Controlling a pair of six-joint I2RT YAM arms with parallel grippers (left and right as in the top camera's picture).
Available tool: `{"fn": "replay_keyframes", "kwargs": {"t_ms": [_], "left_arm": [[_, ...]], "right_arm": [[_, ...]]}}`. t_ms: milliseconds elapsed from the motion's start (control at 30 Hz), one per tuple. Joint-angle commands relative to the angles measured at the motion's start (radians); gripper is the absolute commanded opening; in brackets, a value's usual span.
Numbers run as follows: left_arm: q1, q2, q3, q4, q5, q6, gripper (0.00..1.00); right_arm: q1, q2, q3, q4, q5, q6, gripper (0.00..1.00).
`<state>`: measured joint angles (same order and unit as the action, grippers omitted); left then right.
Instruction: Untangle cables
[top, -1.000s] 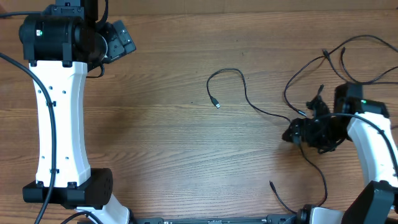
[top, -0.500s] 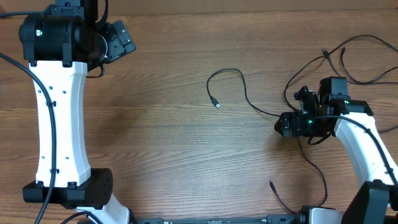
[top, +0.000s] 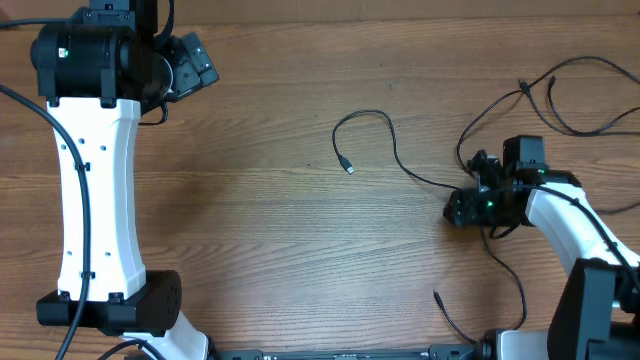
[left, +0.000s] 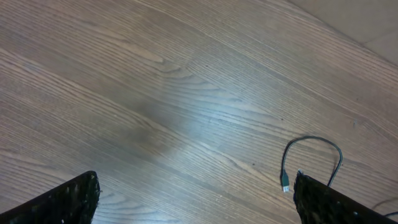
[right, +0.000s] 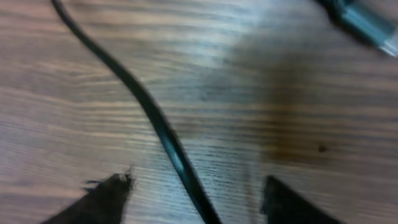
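Thin black cables (top: 395, 150) lie on the wooden table. One strand loops from a small plug (top: 347, 165) across to my right gripper (top: 456, 209); more strands (top: 560, 95) spread at the far right. In the right wrist view one strand (right: 155, 127) runs between the fingers (right: 106, 196) of my right gripper (right: 196, 199), with a gap on each side, so the jaws are open around it. A connector (right: 364, 25) shows at the top right. My left gripper (top: 190, 62) hangs at the far left, wide open (left: 196, 199) with nothing in it; the cable loop (left: 311, 140) lies ahead of it to the right.
Another strand trails from the right gripper down to a plug end (top: 437, 297) near the table's front edge. The left arm's white link (top: 95, 190) stretches along the left side. The right arm (top: 590, 230) reaches in from the lower right.
My right gripper has shifted left onto the cable strand and turned, and its jaws have narrowed around the strand. The left arm has not moved.
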<state>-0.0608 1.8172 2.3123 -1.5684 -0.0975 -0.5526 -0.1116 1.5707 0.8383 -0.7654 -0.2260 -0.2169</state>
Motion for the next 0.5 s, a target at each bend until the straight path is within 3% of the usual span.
{"fn": "replay_keyframes", "kwargs": {"t_ms": [0,67,267,467], "left_arm": [[0.002,0.007,0.014,-0.001,0.005,-0.016,1.00],[0.002,0.007,0.014,-0.001,0.005,-0.016,1.00],[0.002,0.007,0.014,-0.001,0.005,-0.016,1.00],[0.002,0.007,0.014,-0.001,0.005,-0.016,1.00]], "right_arm": [[0.001,0.003,-0.019,0.006,0.000,0.003,0.34],[0.000,0.002,-0.019,0.005,-0.003,0.012,0.04],[-0.042,0.002,-0.018,0.026,-0.078,0.053,0.04],[-0.196,-0.006,-0.018,0.054,-0.288,0.053,0.04]]}}
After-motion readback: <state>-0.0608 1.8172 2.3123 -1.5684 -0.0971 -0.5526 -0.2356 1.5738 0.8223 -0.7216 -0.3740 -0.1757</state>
